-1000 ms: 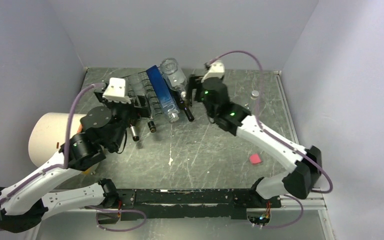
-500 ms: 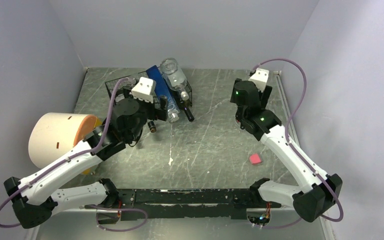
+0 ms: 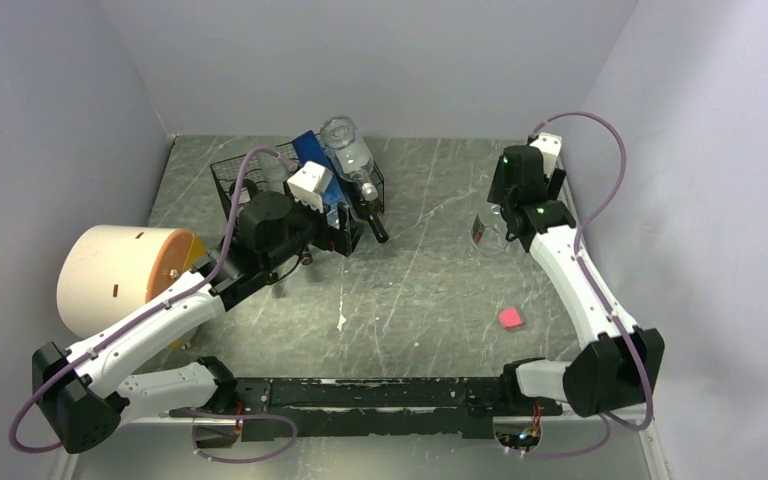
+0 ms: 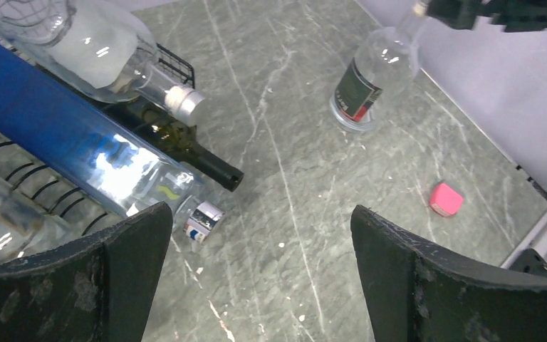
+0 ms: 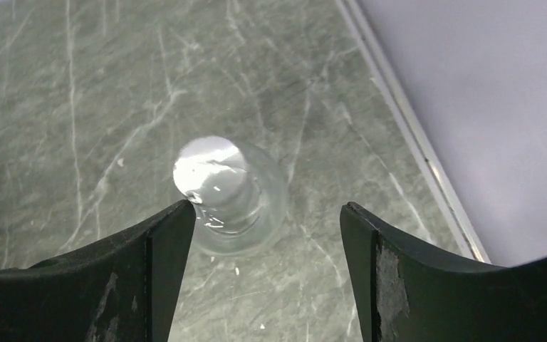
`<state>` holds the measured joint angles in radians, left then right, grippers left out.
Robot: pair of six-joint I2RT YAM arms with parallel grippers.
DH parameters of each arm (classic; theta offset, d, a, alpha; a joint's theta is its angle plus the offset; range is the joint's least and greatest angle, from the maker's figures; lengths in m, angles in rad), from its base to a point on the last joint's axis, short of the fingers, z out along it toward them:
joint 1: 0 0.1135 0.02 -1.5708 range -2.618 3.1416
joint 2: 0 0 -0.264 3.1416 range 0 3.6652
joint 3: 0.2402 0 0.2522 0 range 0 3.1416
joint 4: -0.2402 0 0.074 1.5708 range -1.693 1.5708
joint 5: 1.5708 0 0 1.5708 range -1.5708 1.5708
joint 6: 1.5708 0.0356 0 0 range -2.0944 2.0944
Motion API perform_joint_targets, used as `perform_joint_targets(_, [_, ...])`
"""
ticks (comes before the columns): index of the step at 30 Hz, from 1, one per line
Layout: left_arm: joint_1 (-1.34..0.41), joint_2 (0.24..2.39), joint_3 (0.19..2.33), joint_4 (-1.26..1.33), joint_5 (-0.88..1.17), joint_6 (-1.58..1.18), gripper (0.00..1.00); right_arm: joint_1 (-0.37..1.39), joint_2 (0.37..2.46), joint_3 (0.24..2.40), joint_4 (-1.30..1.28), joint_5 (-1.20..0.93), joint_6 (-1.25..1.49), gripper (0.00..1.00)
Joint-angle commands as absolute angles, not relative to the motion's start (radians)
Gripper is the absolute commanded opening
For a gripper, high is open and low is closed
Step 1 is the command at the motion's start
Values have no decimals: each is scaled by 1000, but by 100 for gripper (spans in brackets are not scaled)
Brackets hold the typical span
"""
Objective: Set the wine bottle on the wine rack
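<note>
The wine bottle (image 4: 370, 85) is clear glass with a dark label and stands upright on the table at the back right. My right gripper (image 5: 267, 214) hangs open right above it. From that wrist I look down on the bottle's silver cap (image 5: 210, 167), which sits just ahead of the left finger (image 5: 157, 263) and is not held. The wine rack (image 3: 228, 175) is black wire and stands at the back left, carrying a blue bottle (image 4: 57, 135), a clear one (image 4: 92, 50) and a dark one (image 4: 199, 160). My left gripper (image 4: 260, 214) is open and empty over the table beside the rack's front.
A pink block (image 3: 510, 318) lies on the table at the right front. A large cream cylinder (image 3: 110, 275) lies at the left edge. A small cap (image 4: 203, 219) sits on the blue bottle's mouth. The right wall (image 5: 484, 107) and table rail run close to the standing bottle.
My right arm has swung away from the rack to the back right and now hangs over the standing bottle. My left arm has moved right, in front of the rack.
</note>
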<state>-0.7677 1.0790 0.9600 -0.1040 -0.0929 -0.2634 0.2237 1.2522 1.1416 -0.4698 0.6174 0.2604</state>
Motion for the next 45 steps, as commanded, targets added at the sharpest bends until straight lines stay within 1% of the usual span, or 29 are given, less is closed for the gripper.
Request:
perform_joint_targets(1, [-749,1050,937,-21,13,-298,99,193,1334,1215,-460,418,201,78])
perform_joint_targets(6, [-744,1040,929,-20,18,-296,99,189,1373,1227,-449,389,205,72])
perform_joint_targets(11, [-744,1047,935,-27,21,-292,99,189,1386,1237,-431,387,204,69])
perform_joint_targets(18, [-744,1050,939,-37,17,-292,99,183,1422,1253,-419,425,200,57])
perform_joint_targets(19, [-744,1049,939,-39,15,-292,99,184,1424,1253,-417,427,201,54])
perform_joint_targets(22, [-744,1047,940,-40,12,-293,99,182,1423,1244,-397,414,197,39])
perform_joint_targets(26, [-743,1051,945,-45,15,-292,99,182,1420,1243,-390,369,189,14])
perform_joint_targets(29, [-744,1055,946,-46,12,-295,99,181,1391,1215,-353,292,186,2])
perform_joint_targets(30, [-744,1056,948,-46,11,-295,99,182,1379,1202,-333,263,192,0])
perform_joint_targets(36, [-743,1061,955,-49,1,-296,99,208,1310,1106,-171,163,252,0])
perform_joint_targets(39, [-744,1065,957,-48,-1,-300,99,263,1224,961,32,174,291,0])
perform_joint_targets(41, [-743,1069,959,-48,-1,-302,99,304,1175,876,146,220,315,0])
perform_joint_targets(45, [-743,1075,962,-52,-4,-305,99,394,1125,753,260,308,320,0])
